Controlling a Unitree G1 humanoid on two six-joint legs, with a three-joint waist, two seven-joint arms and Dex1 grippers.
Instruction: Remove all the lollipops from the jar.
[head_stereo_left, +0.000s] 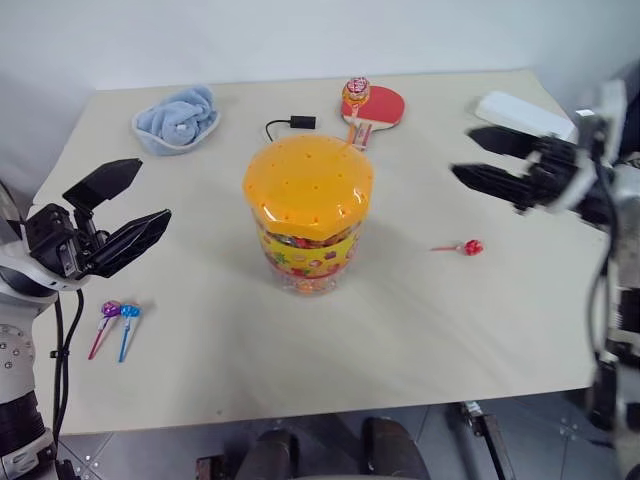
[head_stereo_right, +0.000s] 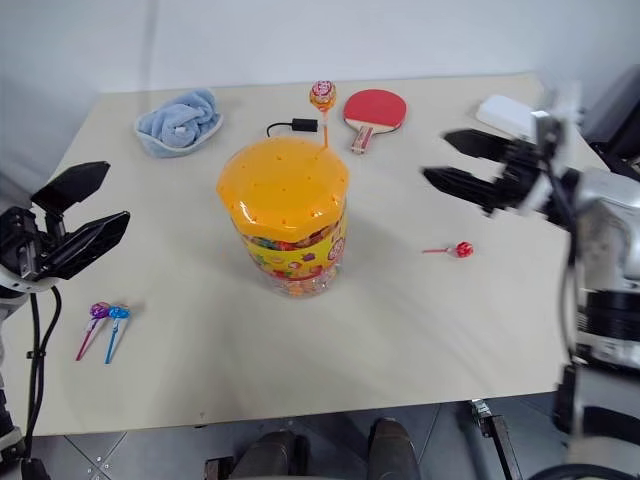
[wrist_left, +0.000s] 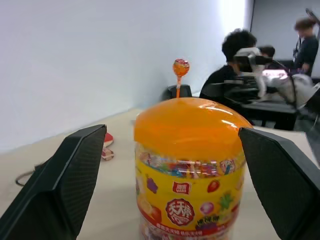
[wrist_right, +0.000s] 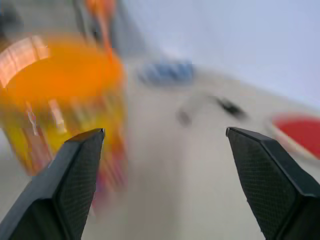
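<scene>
The jar, a clear tub with a candy-print band and a domed orange lid, stands at the table's middle. An orange lollipop sticks upright out of the lid's far right side, also seen as the orange lollipop in the left wrist view. A red lollipop lies on the table to the jar's right. A purple lollipop and a blue lollipop lie side by side at the front left. My left gripper hovers open left of the jar, empty. My right gripper hangs open and empty right of the jar, above the red lollipop.
A blue cloth lies at the back left. A red table-tennis paddle and a black cable plug lie behind the jar. A white object sits at the back right corner. People sit beyond the table.
</scene>
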